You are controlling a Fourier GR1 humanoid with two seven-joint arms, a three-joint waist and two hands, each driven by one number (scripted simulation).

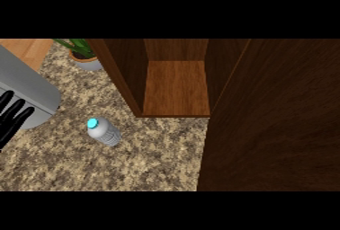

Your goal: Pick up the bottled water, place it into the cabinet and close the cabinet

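A bottled water with a light blue cap stands on the speckled stone counter, a little left of centre. Behind and to its right is the dark wooden cabinet, open, its bare shelf showing. Its large door swings out toward me and fills the right side of the view. My left hand rests at the left edge with fingers straight and pointing up, well left of the bottle. My right hand does not show.
A grey rounded appliance sits at the left behind my left hand. A potted green plant stands at the back, left of the cabinet. A strip of light wood shows at the top left.
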